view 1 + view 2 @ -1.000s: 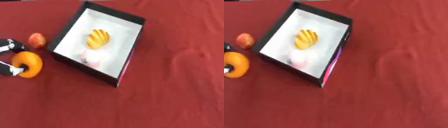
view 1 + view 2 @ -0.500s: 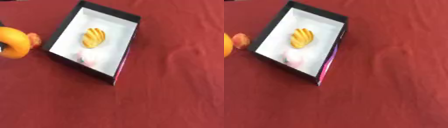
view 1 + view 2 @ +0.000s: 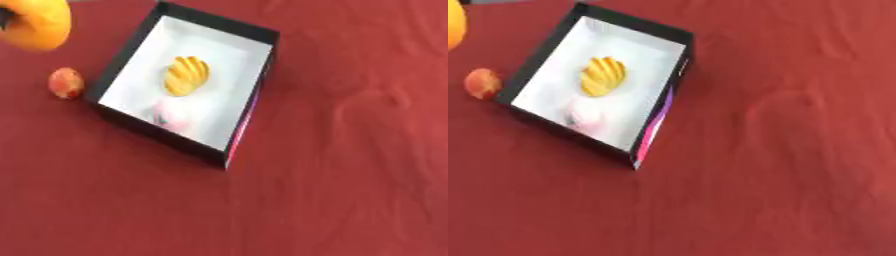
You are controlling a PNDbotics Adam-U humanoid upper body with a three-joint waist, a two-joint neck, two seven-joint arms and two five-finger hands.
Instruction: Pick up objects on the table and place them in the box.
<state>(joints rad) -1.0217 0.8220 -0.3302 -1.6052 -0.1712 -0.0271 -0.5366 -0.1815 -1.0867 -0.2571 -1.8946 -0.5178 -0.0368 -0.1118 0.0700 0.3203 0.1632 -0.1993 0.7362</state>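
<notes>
A black box point(image 3: 262, 75) with a white inside lay askew on the red tablecloth point(image 3: 350, 175), toward the upper left of my view, one corner pointing down toward me. Inside it, a yellow ridged object point(image 3: 186, 75), shell-like in shape, rested near the middle of the white floor. A pale pink rounded thing point(image 3: 173, 115) lay nearer the box's lower wall; too blurred to name. The near right wall of the box showed a pink-and-white strip point(image 3: 656, 131) along its outer face. Outside the box, just beside its left wall and apart from it, a small reddish-orange fruit point(image 3: 66, 83), peach-like, sat on the cloth. At the upper left corner an orange round fruit point(image 3: 35, 22) hung above the table, cut by the frame edge in both eye views. A dark sliver of my left hand point(image 3: 5, 20) showed against its left side in the left eye view; the fruit was off the cloth and at my hand, but I could not tell how my fingers lay on it, curled or straight. The orange was up and to the left of the box, not over its opening. My right hand appeared in neither view. The cloth to the right of the box showed shallow wrinkles.
</notes>
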